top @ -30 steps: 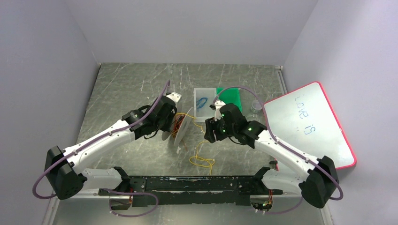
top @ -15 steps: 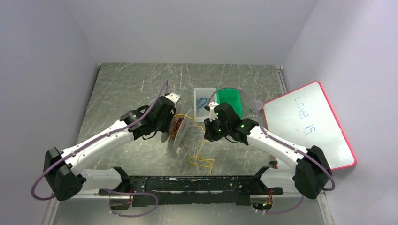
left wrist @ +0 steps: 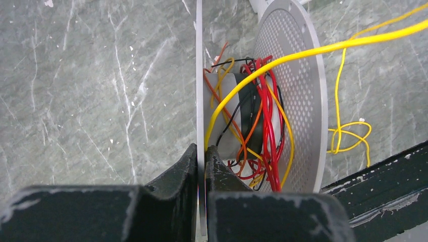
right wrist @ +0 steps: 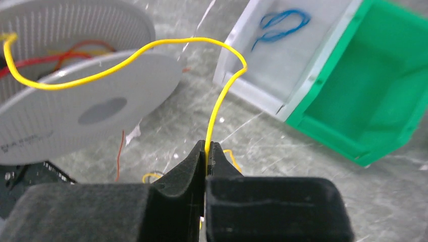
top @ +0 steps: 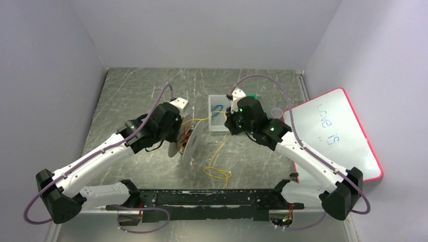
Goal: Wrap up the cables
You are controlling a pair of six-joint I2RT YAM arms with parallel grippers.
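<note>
Table (top: 131,91): grey, scratched, walled on three sides. Mid-table a spool (top: 191,138) stands on edge, two pale discs w/ a hub between. L fingers (top: 175,132) are pinched tight on the rim of the disc on the L arm's side. R fingers (top: 228,122) sit just right of the spool, closed on the yellow cable (top: 214,151).

Cables (left wrist: 260,116): red, orange, yellow plus some black strands, wound untidily round the hub. The yellow cable runs off the hub and arcs across to the R fingers. It then drops to a loose loop on the table near the black rail (top: 212,197) at the front edge.

Around: clear tray (top: 217,125) just behind the R fingers, blue wire (top: 218,109) inside. Green bin (top: 255,96) is on the tray's right, nearly all hidden by the R arm in top view. Small clear cup (top: 276,112) near the bin. Red-edged whiteboard (top: 330,136) by the right wall, blue writing on it. Purple hoses (top: 262,78) arc over both arms.

View diffs:
- L wrist cam alone shows the winding. Thin disc sits edge-on between the finger tips, perforated disc on the far side, tangle on the hub. Top view gives only a smear of colour there.
- R wrist cam alone shows the pinch. The cable rises from the closed tips, kinks near the tray corner, then sweeps left over the spool.
- R wrist cam also shows most of the bin, side by side w/ the tray, walls touching.
- Top view alone shows both arms, whiteboard, cup.
</note>
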